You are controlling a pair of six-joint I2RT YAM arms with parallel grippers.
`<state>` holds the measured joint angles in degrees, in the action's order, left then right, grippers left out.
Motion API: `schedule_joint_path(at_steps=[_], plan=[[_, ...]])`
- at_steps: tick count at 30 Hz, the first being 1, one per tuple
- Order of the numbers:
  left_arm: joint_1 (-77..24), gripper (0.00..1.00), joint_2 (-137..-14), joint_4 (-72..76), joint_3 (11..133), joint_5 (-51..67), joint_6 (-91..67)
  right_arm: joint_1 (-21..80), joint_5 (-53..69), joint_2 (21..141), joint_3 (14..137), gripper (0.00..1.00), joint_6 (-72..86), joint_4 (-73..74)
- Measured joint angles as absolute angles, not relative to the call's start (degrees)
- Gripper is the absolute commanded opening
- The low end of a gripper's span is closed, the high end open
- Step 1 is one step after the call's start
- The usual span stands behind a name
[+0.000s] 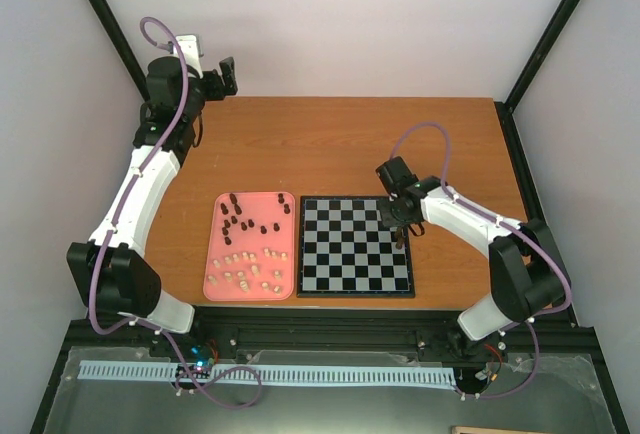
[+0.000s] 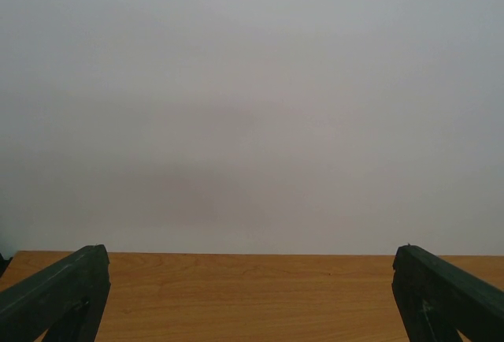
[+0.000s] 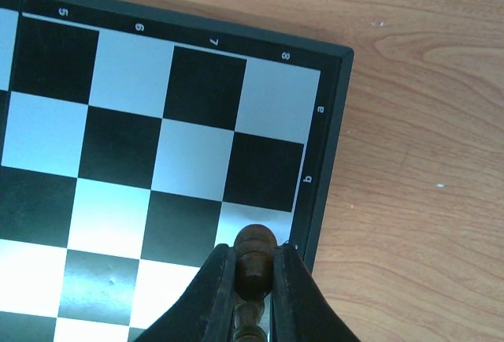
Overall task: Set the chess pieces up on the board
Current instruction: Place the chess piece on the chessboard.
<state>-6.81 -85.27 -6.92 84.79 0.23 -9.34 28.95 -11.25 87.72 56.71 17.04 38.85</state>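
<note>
- Chessman (image 3: pixel 254 251), dark brown, sits upright between the two fingers of the right gripper (image 3: pixel 253 267). Its rounded head shows just above the fingertips.
- The right gripper is clamped narrowly on this piece, with a finger against each side of it.
- In the right wrist view the held piece is over a pale square in the outermost file of the board (image 3: pixel 126 66), right at the black border and just past the edge marks a and b. Whether its base touches the square cannot be told.
- From above, the right gripper (image 1: pixel 401 226) hangs over the far right part of the board (image 1: pixel 340 254), which lies flat on the wooden table (image 1: pixel 350 144).
- The other chess pieces (image 1: pixel 248 244) lie in the pink tray (image 1: pixel 213 289) just left of the board, with the dark ones toward the far end and the cream ones nearer.
- The left gripper (image 1: pixel 228 74) is raised at the table's far left corner, well apart from tray and board. Its fingers (image 2: pixel 59 291) are spread wide with nothing between them.
</note>
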Motion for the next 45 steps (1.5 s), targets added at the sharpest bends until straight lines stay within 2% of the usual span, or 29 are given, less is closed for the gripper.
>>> schedule_joint_path(at_steps=[31, 45], plan=[[-6.81, 1.00, -85.45, -6.92, 84.79, 0.25, -9.34, 27.77, -9.89, 89.84, 54.78, 0.08, 17.02, 36.40], [-6.81, 1.00, -85.65, -6.92, 84.79, 0.23, -9.32, 27.55, -9.37, 90.06, 54.78, 0.15, 16.80, 36.03]])
